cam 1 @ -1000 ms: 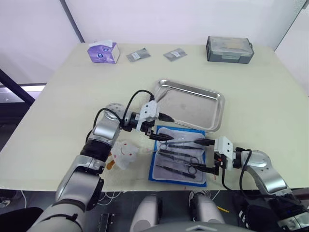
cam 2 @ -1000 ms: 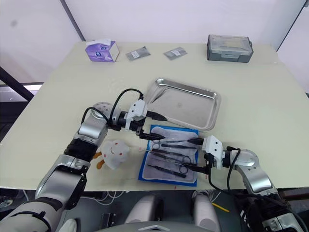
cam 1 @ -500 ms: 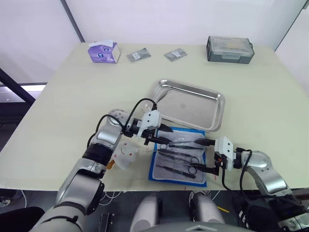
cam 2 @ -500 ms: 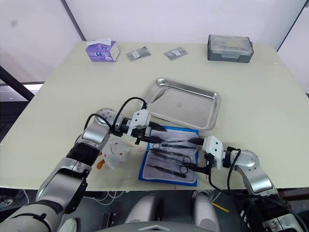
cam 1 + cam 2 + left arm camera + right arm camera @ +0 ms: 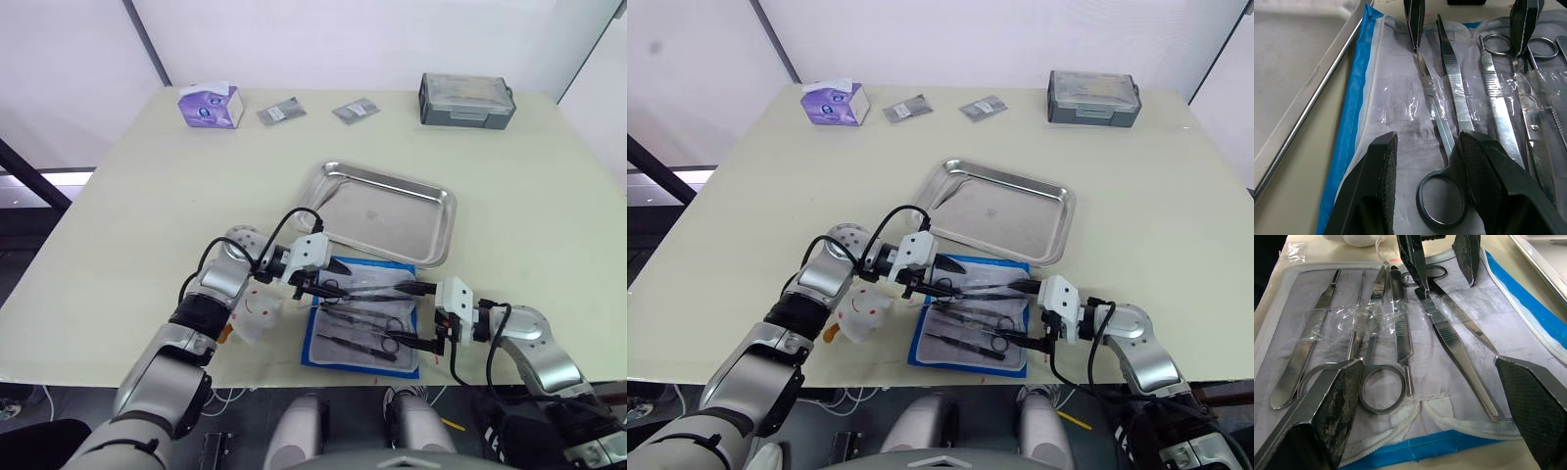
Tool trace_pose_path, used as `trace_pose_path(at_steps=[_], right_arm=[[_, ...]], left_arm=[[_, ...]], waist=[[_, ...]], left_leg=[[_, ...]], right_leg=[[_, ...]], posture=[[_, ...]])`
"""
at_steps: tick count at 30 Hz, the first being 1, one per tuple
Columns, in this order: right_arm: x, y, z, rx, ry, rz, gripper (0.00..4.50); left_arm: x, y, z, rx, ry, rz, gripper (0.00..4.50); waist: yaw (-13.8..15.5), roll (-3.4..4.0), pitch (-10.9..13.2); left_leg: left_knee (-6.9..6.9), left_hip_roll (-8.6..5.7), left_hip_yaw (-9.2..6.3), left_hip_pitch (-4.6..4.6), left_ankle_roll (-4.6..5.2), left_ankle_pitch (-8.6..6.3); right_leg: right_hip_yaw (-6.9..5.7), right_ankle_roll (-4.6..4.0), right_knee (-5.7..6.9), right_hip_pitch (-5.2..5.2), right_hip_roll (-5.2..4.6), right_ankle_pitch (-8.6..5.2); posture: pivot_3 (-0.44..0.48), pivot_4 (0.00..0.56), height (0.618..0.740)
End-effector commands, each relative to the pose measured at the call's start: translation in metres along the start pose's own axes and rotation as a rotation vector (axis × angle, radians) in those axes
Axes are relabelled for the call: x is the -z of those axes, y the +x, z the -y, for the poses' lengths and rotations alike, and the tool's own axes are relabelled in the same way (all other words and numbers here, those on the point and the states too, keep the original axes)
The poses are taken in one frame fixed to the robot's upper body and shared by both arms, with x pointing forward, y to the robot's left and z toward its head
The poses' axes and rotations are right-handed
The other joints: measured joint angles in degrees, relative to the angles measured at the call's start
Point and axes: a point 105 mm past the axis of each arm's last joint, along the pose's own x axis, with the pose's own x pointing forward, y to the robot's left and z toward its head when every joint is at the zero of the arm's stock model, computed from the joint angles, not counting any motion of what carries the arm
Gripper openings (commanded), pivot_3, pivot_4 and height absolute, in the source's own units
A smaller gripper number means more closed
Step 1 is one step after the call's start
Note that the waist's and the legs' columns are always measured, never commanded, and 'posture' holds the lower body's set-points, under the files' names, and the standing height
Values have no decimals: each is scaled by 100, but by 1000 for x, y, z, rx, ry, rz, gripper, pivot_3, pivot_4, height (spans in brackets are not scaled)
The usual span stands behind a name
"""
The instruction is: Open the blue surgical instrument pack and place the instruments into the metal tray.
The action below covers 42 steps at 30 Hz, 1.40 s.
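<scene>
The left pincer (image 5: 327,278) hangs low over the near-tray end of the opened blue surgical instrument pack (image 5: 364,314), its two black fingers (image 5: 1382,169) apart and straddling the ring handle of the scissors (image 5: 1442,196); they bracket the ring but do not yet grip it, as far as the wrist view lets me judge. The right pincer (image 5: 422,315) sits at the pack's right edge, spread wide, framing the row of instruments (image 5: 1396,328) without touching any. The step in hand looks like a later pick. To do it well, the left fingers should settle either side of the scissor shank just above the ring and close on metal only. Clear tape strips (image 5: 1400,98) cross the tools, so the lift will want a slow peel, sliding along the tool's length, with the right pincer pressing the lining down so the pouch does not rise too. The pack lies flat on the worktop (image 5: 137,196), just beside the near rim of the metal tray (image 5: 387,210), which already holds one slim instrument at its left end. The instruments lie side by side, long axes running left to right across the pack and parallel to that rim; the scissors' ring points to the robot's left, its blades to the right.
</scene>
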Motion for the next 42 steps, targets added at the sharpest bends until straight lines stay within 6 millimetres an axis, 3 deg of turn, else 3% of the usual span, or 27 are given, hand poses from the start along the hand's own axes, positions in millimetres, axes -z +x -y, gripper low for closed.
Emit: trace_pose_path(at_steps=[1, 7, 15, 18, 20, 22, 31, 42], right_arm=[[26, -3, -10, -8, 82, -88, 4500], [26, -4, -10, -7, 83, -87, 4500], [27, -5, -10, -3, 85, -90, 4500], [27, -5, -11, -3, 85, -91, 4500], [27, -5, -11, -3, 85, -90, 4500], [27, -5, -11, -3, 85, -90, 4500], [26, -5, -11, -5, 86, -89, 4500], [27, -5, -12, -9, 89, -90, 4500]], left_arm=[[12, -1, -4, -18, 9, -74, 2180], [10, 1, -6, -11, 27, -69, 2180], [3, 9, 11, 91, 22, -20, 2180], [6, 9, 10, 90, 24, -47, 1522], [8, 8, 8, 86, 25, -68, 481], [10, 7, 8, 85, 17, -78, 93], [12, 3, 5, 69, -8, -100, 93], [-13, -1, -10, 35, -36, -130, 93]], waist=[[3, 0, 0], [4, 2, -1], [4, 2, -1], [4, 2, -1], [5, 2, -2], [3, 2, -2], [1, 2, -2], [0, 2, -1]], left_leg=[[0, 0, 0, 0, 0, 0], [0, -1, 0, 6, 1, 0], [0, 0, -2, 6, 0, 0], [0, 0, -1, 6, 1, 0], [0, 0, -2, 7, 1, 0], [0, 0, -2, 8, 1, 0], [0, 0, -2, 10, 1, -1], [0, -1, -2, 7, 1, -1]], right_leg=[[0, 0, 0, 0, 0, 0], [-1, 0, 0, 7, 0, 0], [-2, 0, 0, 8, 0, 0], [-2, 0, -1, 8, 0, 0], [-3, 0, -1, 9, 0, 0], [-2, 0, -1, 10, 0, 0], [-2, 1, -1, 11, 0, -1], [-3, 2, -1, 11, 1, -2]], posture=[[0, 150, 734], [0, 150, 734], [0, 150, 734], [0, 150, 734], [0, 150, 734], [0, 150, 734], [0, 150, 734], [0, 150, 734]])
